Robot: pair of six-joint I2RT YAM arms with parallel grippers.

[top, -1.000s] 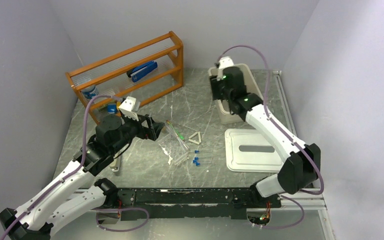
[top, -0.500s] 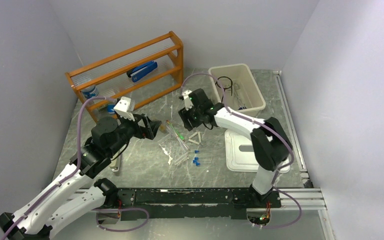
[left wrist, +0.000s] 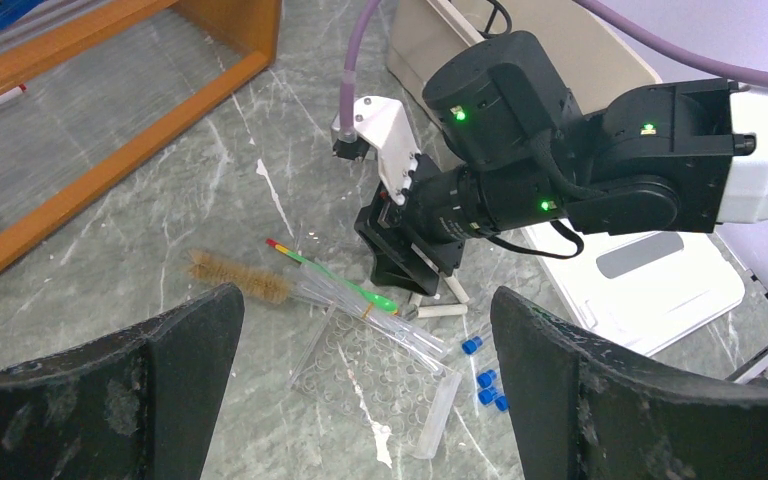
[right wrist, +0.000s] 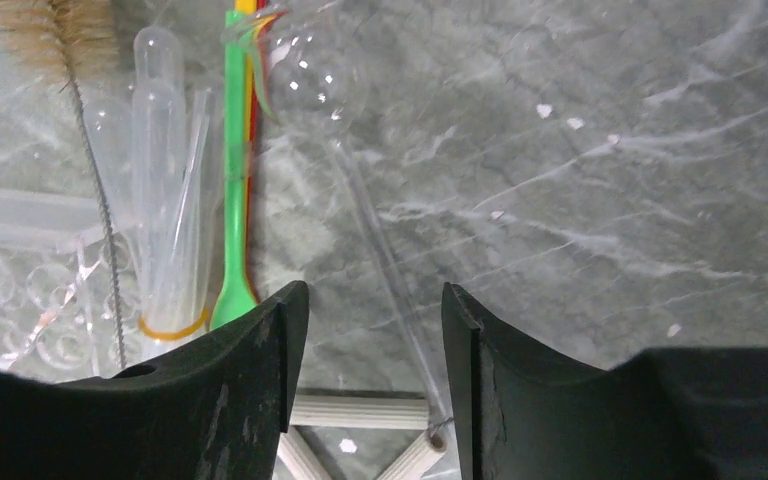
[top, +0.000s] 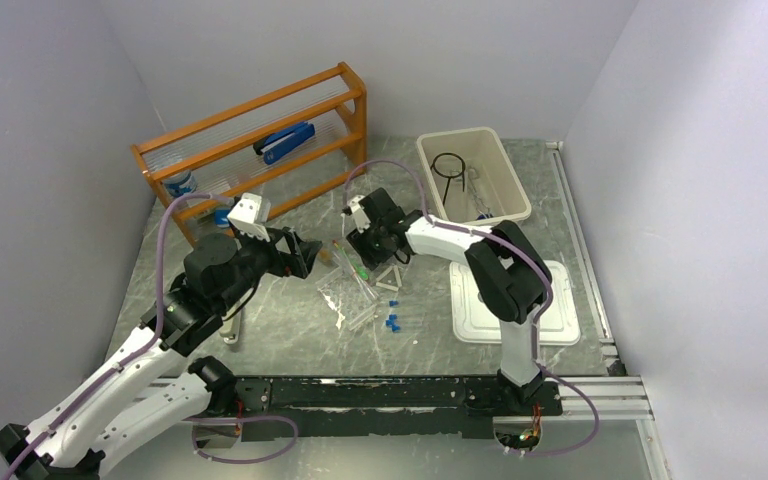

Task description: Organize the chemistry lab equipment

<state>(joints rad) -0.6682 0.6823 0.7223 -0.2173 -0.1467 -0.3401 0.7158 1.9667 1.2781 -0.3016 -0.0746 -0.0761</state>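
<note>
My right gripper [top: 363,250] hangs open low over the pile in the middle of the table. Its jaws [right wrist: 372,300] straddle a thin glass rod [right wrist: 380,250], just above the white triangle [right wrist: 360,410]. Beside it lie a green spatula [right wrist: 232,200], banded clear tubes [right wrist: 165,200] and a brush [right wrist: 55,30]. The clear plastic tube rack [left wrist: 380,375] and blue-capped tubes [left wrist: 480,375] lie nearer me. My left gripper [top: 305,255] hovers wide open left of the pile, holding nothing [left wrist: 365,305]. The black wire ring stand [top: 448,165] sits in the beige bin [top: 513,185].
The bin's white lid [top: 520,310] lies flat on the table's right side. A wooden shelf [top: 250,120] stands at the back left with a blue stapler [top: 285,142] on it. Grey walls close the table on three sides.
My right arm swung from over the bin down and left to the pile, ending low above the white triangle. The left arm stayed almost still, jaws wide open.
</note>
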